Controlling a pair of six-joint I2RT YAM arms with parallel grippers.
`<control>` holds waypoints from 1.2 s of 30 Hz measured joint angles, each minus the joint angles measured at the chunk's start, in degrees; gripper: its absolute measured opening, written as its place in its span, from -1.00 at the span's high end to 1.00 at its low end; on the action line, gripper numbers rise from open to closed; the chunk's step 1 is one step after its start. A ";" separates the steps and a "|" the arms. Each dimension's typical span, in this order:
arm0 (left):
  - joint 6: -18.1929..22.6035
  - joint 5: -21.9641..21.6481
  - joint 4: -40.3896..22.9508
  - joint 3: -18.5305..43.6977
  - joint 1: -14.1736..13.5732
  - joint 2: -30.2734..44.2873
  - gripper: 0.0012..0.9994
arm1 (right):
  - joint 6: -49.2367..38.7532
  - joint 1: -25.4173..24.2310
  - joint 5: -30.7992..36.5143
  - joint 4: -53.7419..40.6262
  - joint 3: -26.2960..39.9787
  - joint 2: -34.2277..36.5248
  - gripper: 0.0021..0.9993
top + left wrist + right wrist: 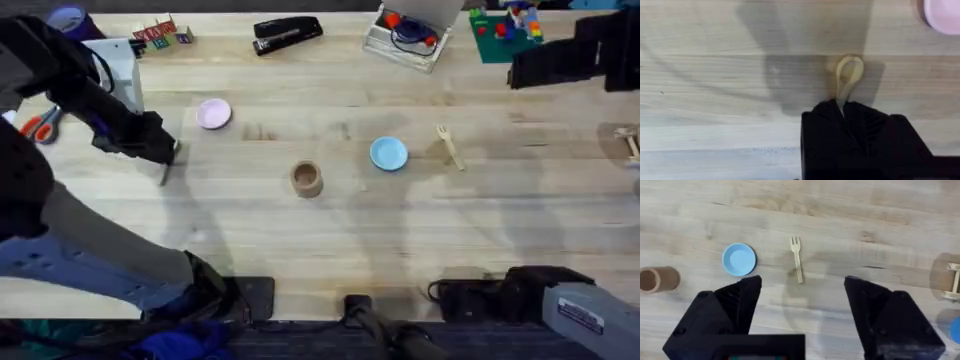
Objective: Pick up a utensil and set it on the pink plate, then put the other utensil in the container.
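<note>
We see the table with our left arm reaching out over its left side and our right arm raised at the far right. The pink plate lies just beyond the left gripper; the cup stands near the middle, apart from the blue plate to its right. The fork lies flat just right of that plate. Our left gripper is pinching a small spoon, bowl pointing down at the wood. Our right gripper is spread wide above the fork.
</note>
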 joint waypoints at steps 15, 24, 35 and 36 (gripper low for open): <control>-1.24 7.26 -14.65 20.84 -6.24 1.67 0.92 | 0.00 0.00 0.00 0.00 0.00 0.00 -0.99; -2.35 7.46 -11.14 22.09 -18.27 1.67 0.92 | 0.00 0.00 0.00 -0.01 0.00 0.00 -0.99; -4.84 3.97 -9.20 22.09 -19.96 1.67 0.92 | -0.01 0.00 0.00 -0.01 0.00 0.00 -0.99; -4.86 3.95 -9.09 22.10 -19.78 1.67 0.92 | -0.02 0.00 0.00 0.00 0.00 0.00 -0.99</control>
